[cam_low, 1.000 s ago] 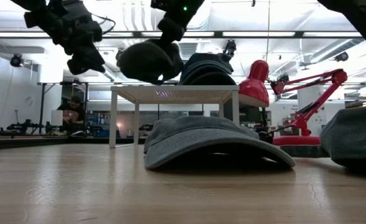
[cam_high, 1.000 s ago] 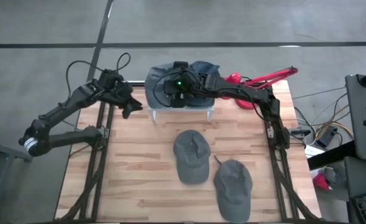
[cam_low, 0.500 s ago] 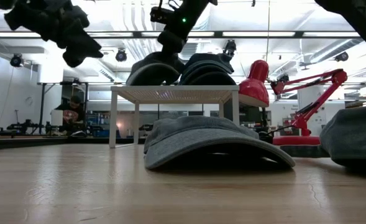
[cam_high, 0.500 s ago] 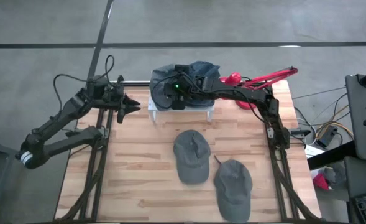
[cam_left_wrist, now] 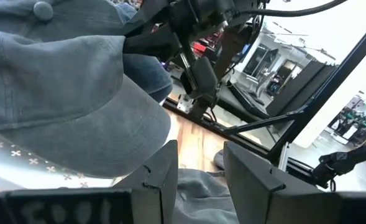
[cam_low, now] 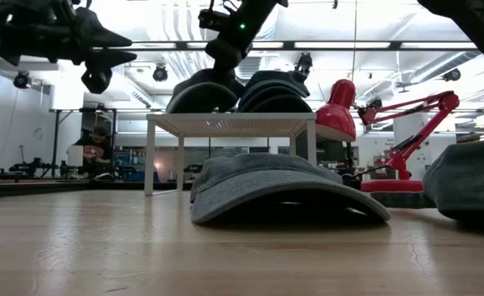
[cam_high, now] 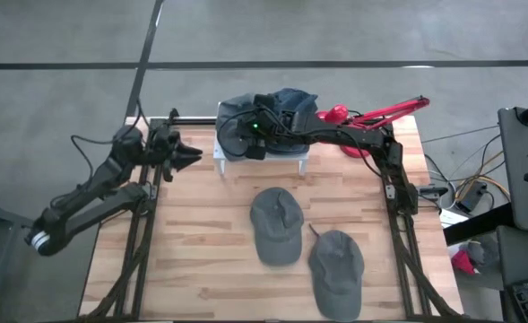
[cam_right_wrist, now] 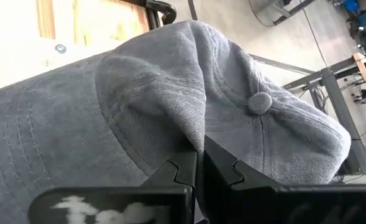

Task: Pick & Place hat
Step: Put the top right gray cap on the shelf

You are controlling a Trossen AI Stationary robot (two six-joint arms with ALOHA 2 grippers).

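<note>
A grey cap [cam_high: 231, 111] sits on the small white stand [cam_high: 302, 158] at the table's far edge, beside a darker blue cap [cam_high: 292, 100]. My right gripper [cam_high: 245, 135] is over the stand, shut on the grey cap [cam_right_wrist: 139, 106]. In the low view it comes down onto the cap's crown [cam_low: 199, 92]. My left gripper [cam_high: 188, 154] hovers open off the stand's left side, pointing at it; its wrist view shows the cap's brim [cam_left_wrist: 77, 112] ahead of the fingers. Two more grey caps [cam_high: 275, 225] [cam_high: 336, 264] lie crown-up on the table. My right gripper pinches a raised fold of the grey cap's crown [cam_right_wrist: 192, 127] between its two fingers, a little short of the top button [cam_right_wrist: 259, 101]. It comes slanting down from above. The cap rests on the stand's top, its fabric bunched up at the fingers.
A red desk lamp [cam_high: 364, 116] stands at the far right of the table, its arm reaching right. The stand's legs [cam_low: 150, 156] leave a gap beneath it. Bare wood lies on the table's left half [cam_high: 192, 251]. A person sits far off in the room [cam_low: 98, 148].
My right gripper has lowered the grey cap a little, so the cap now rests on the stand next to the blue one. My left arm has risen a little, its gripper turning level.
</note>
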